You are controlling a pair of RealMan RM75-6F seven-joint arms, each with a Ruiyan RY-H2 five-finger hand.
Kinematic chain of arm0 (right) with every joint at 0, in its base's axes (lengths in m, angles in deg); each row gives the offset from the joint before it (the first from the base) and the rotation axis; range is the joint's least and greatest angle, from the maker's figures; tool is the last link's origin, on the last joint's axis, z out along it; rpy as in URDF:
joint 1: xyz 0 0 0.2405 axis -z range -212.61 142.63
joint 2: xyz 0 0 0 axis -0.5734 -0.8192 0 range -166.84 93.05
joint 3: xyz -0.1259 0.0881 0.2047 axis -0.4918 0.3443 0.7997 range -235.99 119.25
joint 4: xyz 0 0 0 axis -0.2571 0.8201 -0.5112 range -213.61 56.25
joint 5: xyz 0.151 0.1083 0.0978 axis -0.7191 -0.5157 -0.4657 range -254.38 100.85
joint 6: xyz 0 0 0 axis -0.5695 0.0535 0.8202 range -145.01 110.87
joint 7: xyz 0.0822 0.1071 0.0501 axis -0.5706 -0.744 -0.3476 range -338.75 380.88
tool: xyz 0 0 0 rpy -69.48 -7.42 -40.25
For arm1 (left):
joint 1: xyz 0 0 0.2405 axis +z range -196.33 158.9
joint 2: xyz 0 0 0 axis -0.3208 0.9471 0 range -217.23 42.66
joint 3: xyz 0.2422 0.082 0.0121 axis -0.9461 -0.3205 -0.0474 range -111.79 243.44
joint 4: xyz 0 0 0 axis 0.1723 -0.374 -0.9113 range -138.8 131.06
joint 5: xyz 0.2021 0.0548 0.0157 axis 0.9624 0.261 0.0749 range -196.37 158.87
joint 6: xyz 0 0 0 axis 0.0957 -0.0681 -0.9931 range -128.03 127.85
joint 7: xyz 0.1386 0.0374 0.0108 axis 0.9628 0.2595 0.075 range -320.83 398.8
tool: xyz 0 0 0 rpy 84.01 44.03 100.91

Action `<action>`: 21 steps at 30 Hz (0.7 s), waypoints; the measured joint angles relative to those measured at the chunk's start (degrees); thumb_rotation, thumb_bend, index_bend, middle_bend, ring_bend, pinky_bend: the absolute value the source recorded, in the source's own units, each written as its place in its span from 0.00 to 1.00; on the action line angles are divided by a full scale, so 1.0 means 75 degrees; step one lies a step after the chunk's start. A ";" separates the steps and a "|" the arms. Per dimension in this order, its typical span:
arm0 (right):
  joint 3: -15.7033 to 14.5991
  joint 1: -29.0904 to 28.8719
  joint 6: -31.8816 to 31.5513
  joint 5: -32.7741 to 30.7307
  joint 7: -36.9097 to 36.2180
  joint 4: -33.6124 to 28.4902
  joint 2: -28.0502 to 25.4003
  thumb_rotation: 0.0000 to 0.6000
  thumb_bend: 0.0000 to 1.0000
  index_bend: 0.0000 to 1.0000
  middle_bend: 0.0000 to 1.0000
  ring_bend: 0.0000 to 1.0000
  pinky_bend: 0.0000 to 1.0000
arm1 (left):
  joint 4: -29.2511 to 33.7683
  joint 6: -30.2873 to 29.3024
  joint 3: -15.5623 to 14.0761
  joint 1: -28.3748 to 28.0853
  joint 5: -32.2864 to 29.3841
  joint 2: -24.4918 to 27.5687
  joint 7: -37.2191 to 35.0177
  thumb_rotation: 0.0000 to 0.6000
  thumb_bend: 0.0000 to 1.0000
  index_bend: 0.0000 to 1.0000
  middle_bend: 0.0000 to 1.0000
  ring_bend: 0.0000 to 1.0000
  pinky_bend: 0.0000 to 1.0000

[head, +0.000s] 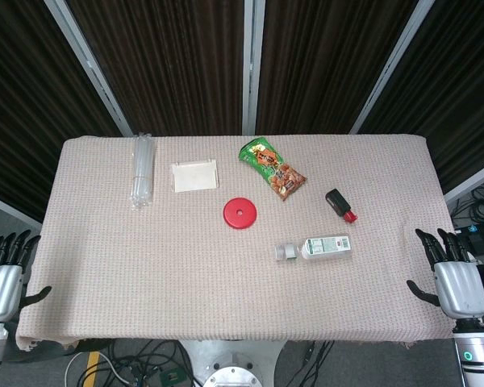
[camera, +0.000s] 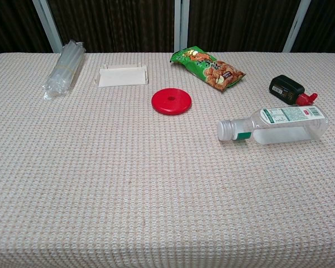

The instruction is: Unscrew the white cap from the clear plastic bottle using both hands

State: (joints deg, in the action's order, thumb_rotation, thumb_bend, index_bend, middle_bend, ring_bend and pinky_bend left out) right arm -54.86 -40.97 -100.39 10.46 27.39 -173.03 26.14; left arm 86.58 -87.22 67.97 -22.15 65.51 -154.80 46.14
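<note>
The clear plastic bottle (head: 326, 247) (camera: 282, 124) lies on its side on the right half of the cloth-covered table (head: 145, 274), its white cap (head: 285, 252) (camera: 227, 130) pointing left. My left hand (head: 3, 278) hangs off the table's left edge, fingers spread and holding nothing. My right hand (head: 452, 274) hangs off the right edge, also spread and empty, well to the right of the bottle. The chest view shows neither hand.
A red disc (head: 239, 213) (camera: 171, 101) lies mid-table. Behind it are a green snack bag (head: 272, 168) (camera: 207, 67), a white tray (head: 194, 175) (camera: 121, 75), a bundle of clear tubes (head: 142, 170) (camera: 64, 75), and a black and red small bottle (head: 340, 205) (camera: 291, 90) near the clear one.
</note>
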 measured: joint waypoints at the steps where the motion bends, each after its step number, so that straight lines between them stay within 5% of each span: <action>1: -0.0010 0.0010 -0.0015 0.0012 -0.0014 0.0009 0.0006 1.00 0.10 0.01 0.14 0.00 0.07 | -0.0021 -0.0012 0.0000 0.0003 0.0012 -0.0008 -0.0013 1.00 0.00 0.13 0.07 0.00 0.00; 13: -0.0117 -0.0025 0.0029 0.0241 -0.0242 0.0043 -0.0008 1.00 0.10 0.01 0.15 0.00 0.07 | -0.0072 -0.0053 0.0002 -0.0014 0.0164 -0.0025 -0.0032 1.00 0.00 0.14 0.07 0.00 0.00; 21: 0.0040 -0.0969 0.1564 0.0125 -0.0251 -0.0099 -0.0063 1.00 0.10 0.01 0.14 0.00 0.07 | -0.0050 0.0071 0.0036 -0.0099 0.0154 -0.0048 -0.0007 1.00 0.00 0.14 0.07 0.00 0.00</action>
State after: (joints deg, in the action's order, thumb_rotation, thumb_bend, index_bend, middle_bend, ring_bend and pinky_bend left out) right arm -54.56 -48.24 -88.66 11.39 25.51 -173.77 25.67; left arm 86.20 -86.69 68.24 -22.89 66.66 -155.15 46.09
